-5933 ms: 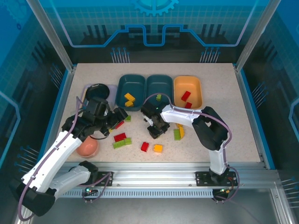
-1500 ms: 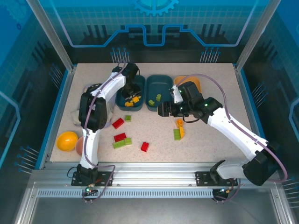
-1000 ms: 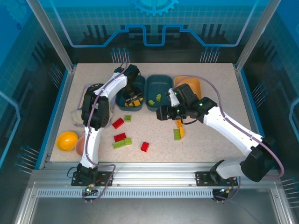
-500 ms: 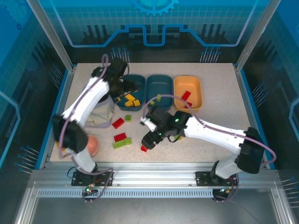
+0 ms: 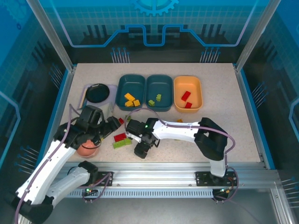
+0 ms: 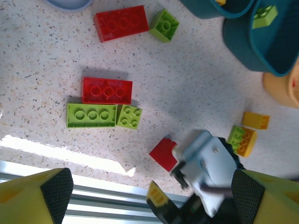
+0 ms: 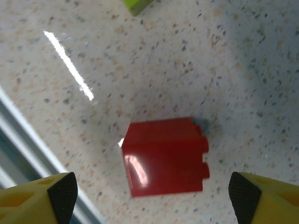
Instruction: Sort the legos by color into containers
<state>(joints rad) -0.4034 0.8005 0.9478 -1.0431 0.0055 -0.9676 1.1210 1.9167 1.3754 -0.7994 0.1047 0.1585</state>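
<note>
While the right gripper (image 7: pixel 153 190) hovers low over a red cube (image 7: pixel 164 156), its fingers (image 7: pixel 60 190) stand spread wide on either side and do not touch it. That cube lies on the table (image 7: pixel 224 56) near the front rail (image 7: pixel 18 154), with a green corner (image 7: pixel 138 5) showing at the top edge of the right wrist view.

Spread as well, the left gripper (image 6: pixel 149 189) holds nothing. Under it a red brick (image 6: pixel 107 90) lies edge to edge with a long green brick (image 6: pixel 91 115), and a small green brick (image 6: pixel 129 116) touches that one's end. A second red brick (image 6: pixel 120 22) and a green square (image 6: pixel 163 25) lie farther off. A yellow brick (image 6: pixel 255 120) sits just beside a green-and-orange piece (image 6: pixel 242 139), which may be two bricks stacked.

From above, the left teal tray (image 5: pixel 131 85) holds yellow bricks (image 5: pixel 131 99), the middle teal tray (image 5: pixel 161 84) holds green bricks (image 5: pixel 155 99), and the orange tray (image 5: pixel 194 86) holds red bricks (image 5: pixel 186 97).
</note>
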